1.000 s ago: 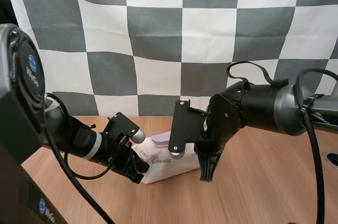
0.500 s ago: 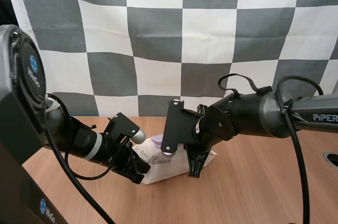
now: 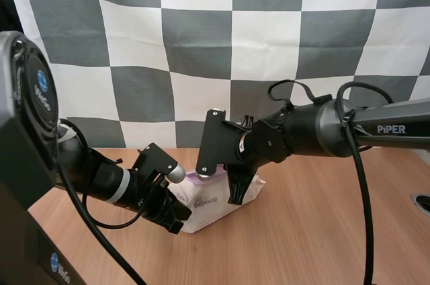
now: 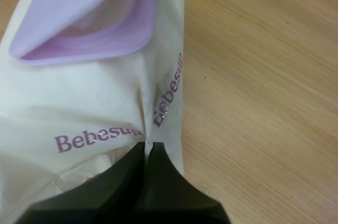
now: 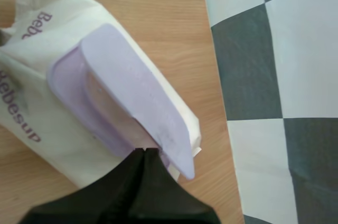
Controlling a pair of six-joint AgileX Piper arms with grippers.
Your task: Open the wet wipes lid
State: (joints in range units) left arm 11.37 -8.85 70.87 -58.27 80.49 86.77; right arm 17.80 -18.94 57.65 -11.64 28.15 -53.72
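Left tool point(image 4: 148, 147) is closed on the pack of wet wipes point(image 3: 209, 206), its two black fingers pinching a crease of the white film just beside the purple "Bebesup" print. The pack lies on the wooden table point(image 3: 322, 231) between the two arms, with its near corner held in that pinch.

Right tool point(image 5: 144, 152) has its fingers pressed together into one dark wedge. Its tip sits against the lavender lid point(image 5: 132, 94), right at the seam where the flap meets its frame point(image 5: 59, 71). Nothing shows between the fingers, so it seems to be prying rather than gripping. The flap looks tilted up off the frame along one long side, so the lid appears partly open.

The pack is likely light and soft. Its film wrinkles and bunches where it is pinched, so it will probably slide or fold instead of resisting a push. That makes the left tool's anchor matter, and a hold on the film well clear of the lid suits it.

The lid is the only stiff part, a thin plastic flap that probably snaps onto its frame and swings on a hinge. The best purchase looks to be the free edge opposite the hinge, taken from underneath. The plastic is smooth, so a closed tip could slip off it, and a hard push would crumple the pack.
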